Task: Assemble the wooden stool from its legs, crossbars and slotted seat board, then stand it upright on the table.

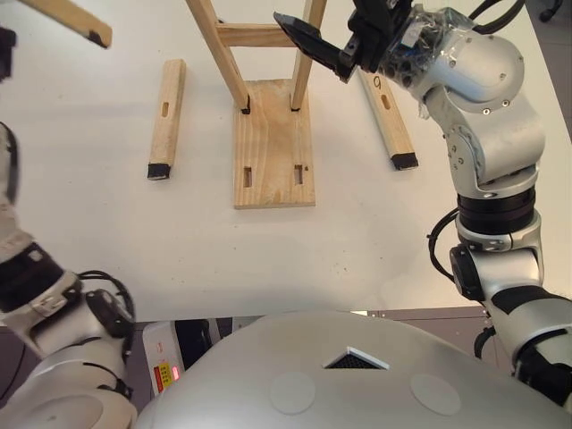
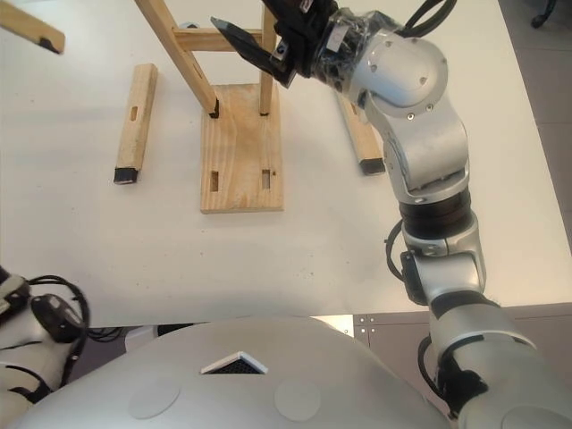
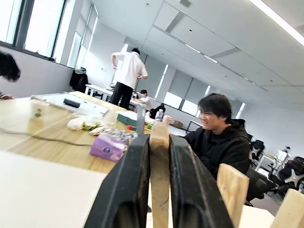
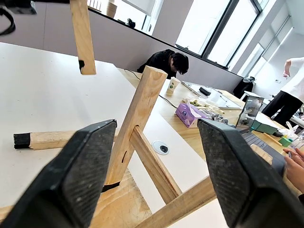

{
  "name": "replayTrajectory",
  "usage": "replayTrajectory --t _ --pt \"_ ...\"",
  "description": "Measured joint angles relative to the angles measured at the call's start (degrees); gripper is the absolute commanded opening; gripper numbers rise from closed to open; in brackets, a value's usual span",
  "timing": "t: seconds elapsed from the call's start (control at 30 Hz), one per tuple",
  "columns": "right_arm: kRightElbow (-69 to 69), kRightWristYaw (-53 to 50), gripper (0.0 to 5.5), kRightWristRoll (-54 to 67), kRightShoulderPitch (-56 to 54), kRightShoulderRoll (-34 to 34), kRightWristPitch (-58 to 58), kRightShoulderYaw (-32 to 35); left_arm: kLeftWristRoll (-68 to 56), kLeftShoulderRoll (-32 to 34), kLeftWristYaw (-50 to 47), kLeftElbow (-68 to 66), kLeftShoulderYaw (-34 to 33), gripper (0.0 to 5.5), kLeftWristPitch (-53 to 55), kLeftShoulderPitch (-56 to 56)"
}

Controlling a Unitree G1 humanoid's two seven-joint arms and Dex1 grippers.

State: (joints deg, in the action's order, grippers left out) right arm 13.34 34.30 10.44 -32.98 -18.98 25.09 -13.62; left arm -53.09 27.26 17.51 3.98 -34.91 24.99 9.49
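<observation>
From the head views, the seat board (image 1: pixel 273 147) lies flat on the table (image 1: pixel 107 241) at centre, its long axis running 12 to 6 o'clock. One leg pair is planted in the two slots at its 12 o'clock end: the left standing leg (image 1: pixel 223 54) and right standing leg (image 1: pixel 302 76), joined by a crossbar (image 1: pixel 255 36). The two slots nearer 6 o'clock are open. One loose leg (image 1: pixel 167 118) lies at the board's 9 o'clock, its black cap toward 6. The other loose leg (image 1: pixel 389 121) lies at 3 o'clock, running 11 to 5 with its cap at 5. A crossbar hangs in the air at 10 o'clock, its capped end pointing toward 4. The right gripper (image 1: pixel 313 18) sits at the standing frame, fingers spread.

In the left wrist view, the left gripper (image 3: pixel 160 142) is clamped tight on that airborne crossbar, which runs straight out between the pads.

In the right wrist view, the wide-apart fingers bracket the standing frame without touching it.

My read is that the second leg pair is the step in hand. The held crossbar needs its end brought to the slot in a loose leg, while the right gripper closes to steady the frame.
</observation>
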Motion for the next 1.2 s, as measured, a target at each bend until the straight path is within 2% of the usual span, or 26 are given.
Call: replayTrajectory --t 0.07,0.2,0.6,0.83,1.2 --pt "-1.0 0.3 3.16 -1.1 0.0 0.0 -0.7 0.0 2.4 -2.5 2.7 -6.2 0.6 0.37 -3.9 -0.2" --pt "-2.2 0.5 3.16 -2.0 0.7 0.1 -2.1 0.0 10.0 -3.2 7.3 -16.1 4.2 0.37 -10.7 0.4" --pt "-4.5 1.9 3.16 -3.3 0.9 0.2 -3.4 0.0 18.1 -5.7 11.2 -31.2 7.0 0.37 -22.8 6.6" --pt "-4.9 2.9 3.16 -3.7 0.9 0.2 -4.3 0.0 17.5 -7.0 11.4 -32.5 6.8 0.37 -25.0 6.8" --pt "-6.1 3.0 3.16 -4.1 0.9 0.2 -4.5 -0.1 14.2 -7.9 11.7 -30.2 5.3 0.37 -20.3 5.9"
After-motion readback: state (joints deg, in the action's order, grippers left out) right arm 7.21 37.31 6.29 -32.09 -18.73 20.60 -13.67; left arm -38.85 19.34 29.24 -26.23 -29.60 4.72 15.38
